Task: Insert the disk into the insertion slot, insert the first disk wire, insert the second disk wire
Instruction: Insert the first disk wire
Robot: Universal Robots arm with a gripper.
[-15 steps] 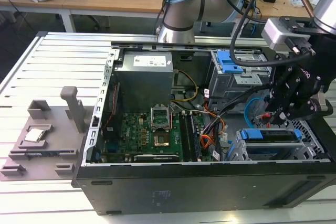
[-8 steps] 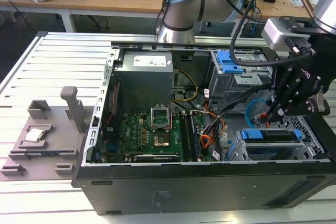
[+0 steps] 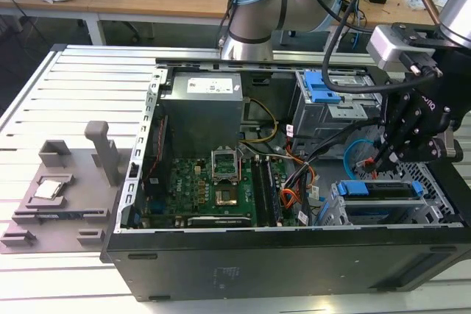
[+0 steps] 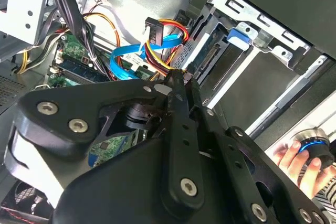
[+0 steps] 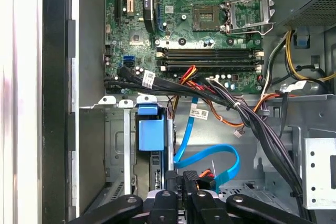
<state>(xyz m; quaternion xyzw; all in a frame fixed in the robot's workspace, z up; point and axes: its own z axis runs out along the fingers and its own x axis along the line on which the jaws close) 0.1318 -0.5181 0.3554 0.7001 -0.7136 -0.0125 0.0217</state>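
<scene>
disk [image 3: 383, 190], flat and framed by a glossy blue plastic bracket, sits inside the insertion slot [image 3: 335, 215], a perforated sheet-metal cage in the case's [image 3: 294, 262] near corner. just above, the tool [image 3: 381, 158] holds its black fingers narrow, pinching a black plug [image 5: 189, 177] trailing red and yellow wires. beyond lies the green motherboard [image 3: 213, 189].

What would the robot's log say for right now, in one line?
disk: in insertion slot | gripper: fingers shut on disk wire | position: beside disk's connector end | wire: not yet plugged
</scene>
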